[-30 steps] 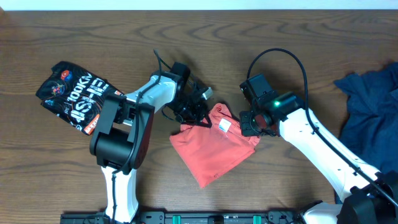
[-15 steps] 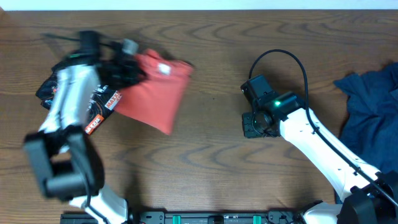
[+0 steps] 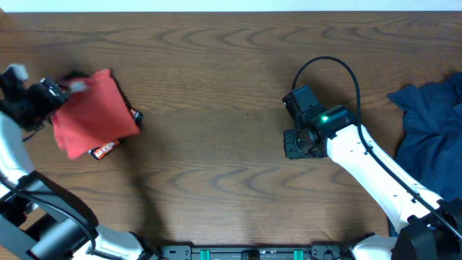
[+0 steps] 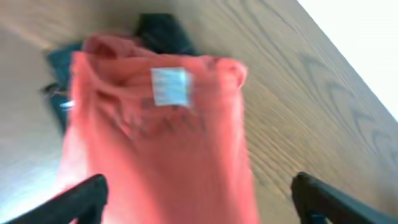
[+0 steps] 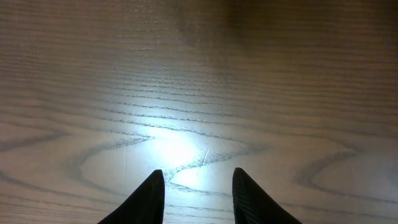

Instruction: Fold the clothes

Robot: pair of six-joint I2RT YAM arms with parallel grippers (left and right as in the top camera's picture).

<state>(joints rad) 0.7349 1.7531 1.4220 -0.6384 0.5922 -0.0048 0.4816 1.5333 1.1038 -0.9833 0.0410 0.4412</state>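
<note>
Wood table [image 3: 216, 180]: R gripper [image 3: 297, 148] low over bare wood, fingers slightly apart, nothing btwn. Blue clothes [image 3: 429, 123] heaped at right edge. L gripper [image 4: 199, 182] far left, fingers wide apart w/ red shirt [image 3: 94, 112] btwn them, blurred, lying over black shirt [image 3: 134, 118].

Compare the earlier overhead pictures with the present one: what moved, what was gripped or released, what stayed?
The left gripper swept the folded red garment from the centre to the far left, onto the black printed garment; its jaws now stand wide apart. The right gripper, open, and the crumpled blue garment stayed put.
</note>
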